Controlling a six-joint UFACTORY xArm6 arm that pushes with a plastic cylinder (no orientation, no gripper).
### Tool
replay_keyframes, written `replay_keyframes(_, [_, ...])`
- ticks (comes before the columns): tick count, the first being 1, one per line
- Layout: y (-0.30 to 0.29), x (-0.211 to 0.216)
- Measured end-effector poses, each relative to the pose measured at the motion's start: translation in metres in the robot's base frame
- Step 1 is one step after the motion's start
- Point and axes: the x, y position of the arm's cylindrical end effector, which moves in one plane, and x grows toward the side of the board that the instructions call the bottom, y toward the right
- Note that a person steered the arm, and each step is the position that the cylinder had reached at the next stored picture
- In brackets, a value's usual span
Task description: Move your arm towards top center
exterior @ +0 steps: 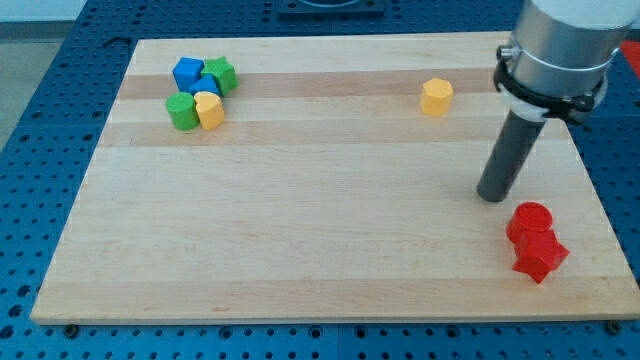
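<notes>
My tip (493, 196) rests on the wooden board (300, 230) at the view's right, below the dark rod and the silver arm body (557, 45). It stands just up and left of a red cylinder (529, 220) and a red star-shaped block (540, 256), apart from both. A yellow hexagonal block (436, 97) lies up and left of the tip, near the view's top, right of centre.
A cluster sits at the view's top left: a blue block (188, 73), a green star-like block (220, 75), a green cylinder (182, 112) and a yellow block (210, 109), touching one another. A blue perforated table surrounds the board.
</notes>
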Motion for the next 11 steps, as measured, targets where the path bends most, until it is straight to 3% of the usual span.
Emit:
replay_keyframes(5, [-0.032, -0.001])
replay_keyframes(9, [-0.164, -0.068])
replay_keyframes(11, [-0.174, -0.150])
